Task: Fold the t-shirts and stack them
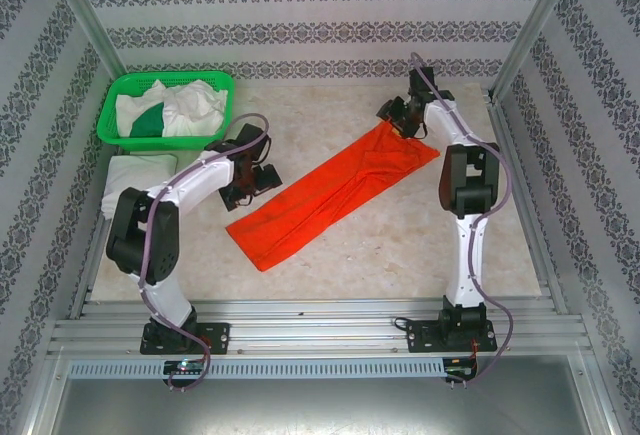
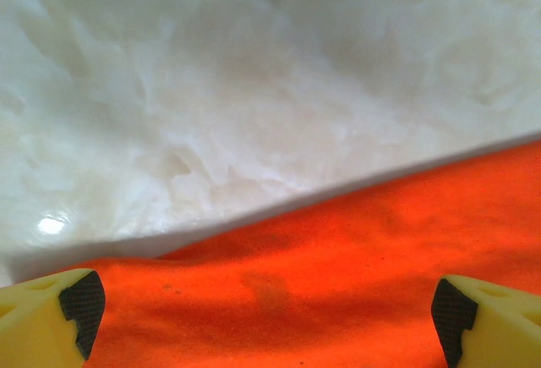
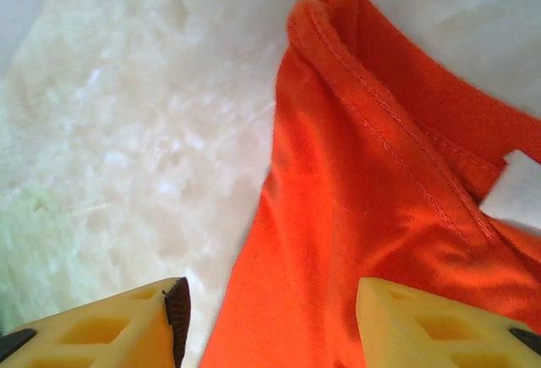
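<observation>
A bright orange-red t-shirt [image 1: 335, 195] lies on the table as a long narrow strip, running from near left to far right. My left gripper [image 1: 250, 180] hovers at its left long edge, jaws wide open; in the left wrist view the orange cloth [image 2: 338, 258] spans the gap of the gripper [image 2: 266, 300]. My right gripper [image 1: 398, 120] is at the far neck end. In the right wrist view its jaws [image 3: 270, 309] stand open over the cloth's edge, with the collar [image 3: 380, 106] and white neck label [image 3: 516, 190] ahead.
A green mesh basket [image 1: 112, 115] at the back left holds crumpled white tees [image 1: 195, 105] and a dark green one [image 1: 150, 123]. A folded white tee [image 1: 130, 180] lies just left of my left arm. Patterned walls and metal rails enclose the table.
</observation>
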You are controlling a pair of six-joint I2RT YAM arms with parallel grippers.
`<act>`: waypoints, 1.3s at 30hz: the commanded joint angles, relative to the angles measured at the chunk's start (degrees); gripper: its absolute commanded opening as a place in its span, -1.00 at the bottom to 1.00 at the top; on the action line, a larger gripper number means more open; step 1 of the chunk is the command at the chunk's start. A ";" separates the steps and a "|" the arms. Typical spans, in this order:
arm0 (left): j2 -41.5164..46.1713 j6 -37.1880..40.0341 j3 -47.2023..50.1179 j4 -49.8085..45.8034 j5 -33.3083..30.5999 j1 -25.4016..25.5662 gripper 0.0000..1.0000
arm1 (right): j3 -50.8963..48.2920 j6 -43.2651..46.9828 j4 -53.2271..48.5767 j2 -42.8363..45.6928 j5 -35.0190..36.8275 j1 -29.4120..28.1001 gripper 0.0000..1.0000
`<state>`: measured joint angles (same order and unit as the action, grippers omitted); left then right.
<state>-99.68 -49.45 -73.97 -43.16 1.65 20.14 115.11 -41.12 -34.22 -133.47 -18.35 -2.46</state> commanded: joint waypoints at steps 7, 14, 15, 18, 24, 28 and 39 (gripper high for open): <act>2.38 10.12 3.03 4.69 7.20 -1.73 0.94 | -31.85 -4.23 13.15 19.85 -1.14 -0.33 0.05; -0.28 15.07 7.27 6.67 15.15 -1.42 0.27 | -33.35 -6.27 12.29 16.37 -0.40 -3.49 -0.43; -0.17 15.01 8.33 6.40 15.06 -1.40 0.15 | -32.80 -6.33 12.05 15.38 -0.16 -3.60 -0.49; -1.40 15.07 10.35 3.49 15.76 -1.17 0.10 | -29.68 -6.36 10.45 11.44 -0.20 -3.67 -0.56; -3.86 17.50 11.24 -3.05 18.67 2.41 0.11 | -18.96 -6.08 5.70 2.41 0.70 -4.15 -0.57; -6.68 20.62 8.75 -5.63 20.91 6.00 0.12 | -7.97 -4.73 1.50 -4.23 0.29 -6.15 -0.57; -13.36 26.47 2.24 -5.25 26.62 12.47 0.16 | 29.39 -6.56 -4.89 -25.28 -7.05 -13.51 -0.40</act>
<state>-109.86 -26.92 -71.48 -47.44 26.30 30.39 139.52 -46.54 -34.68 -154.41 -21.91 -14.20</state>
